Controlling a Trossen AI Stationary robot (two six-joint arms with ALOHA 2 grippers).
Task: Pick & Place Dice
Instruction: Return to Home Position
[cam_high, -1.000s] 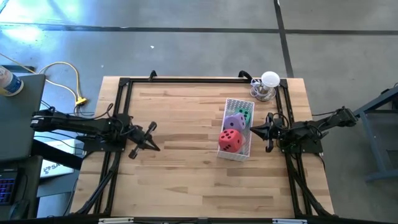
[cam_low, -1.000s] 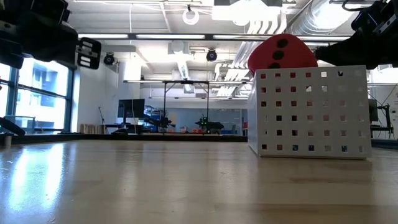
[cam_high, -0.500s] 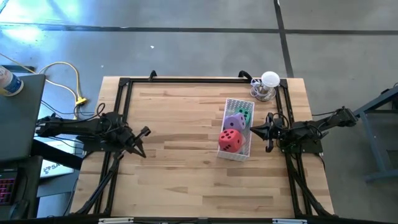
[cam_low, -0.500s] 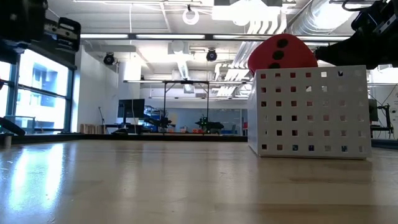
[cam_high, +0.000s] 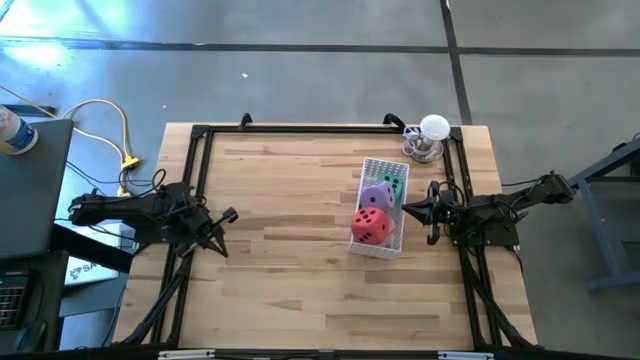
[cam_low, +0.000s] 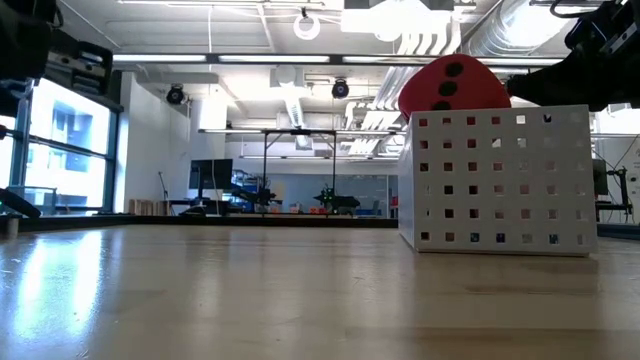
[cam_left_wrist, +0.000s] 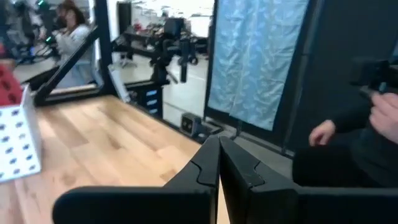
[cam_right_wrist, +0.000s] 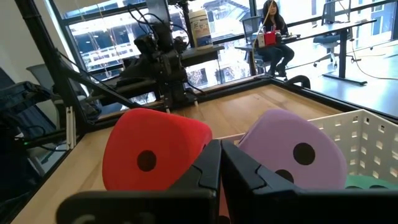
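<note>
A white perforated basket (cam_high: 366, 247) stands right of the table's middle. In it lie a red die (cam_high: 372, 226), a purple die (cam_high: 378, 194) and a green die (cam_high: 393, 183). The red die (cam_low: 452, 85) sticks up above the basket's rim (cam_low: 500, 110). My right gripper (cam_high: 408, 210) is shut and level, just off the basket's right side. In its wrist view it (cam_right_wrist: 221, 163) points at the red die (cam_right_wrist: 155, 155) and the purple die (cam_right_wrist: 292, 155). My left gripper (cam_high: 222, 232) is shut over the table's left part, far from the basket (cam_left_wrist: 15, 143).
A small glass object (cam_high: 430, 140) stands at the table's far right corner. Black frame rails (cam_high: 300, 128) run along the table's edges. A yellow cable (cam_high: 120, 130) lies off the table's left side. A person's hand (cam_left_wrist: 323, 132) shows beyond the table in the left wrist view.
My left gripper has drawn back toward the table's left edge, rolling at the wrist, and it has stayed shut. The basket and the dice have not moved.
</note>
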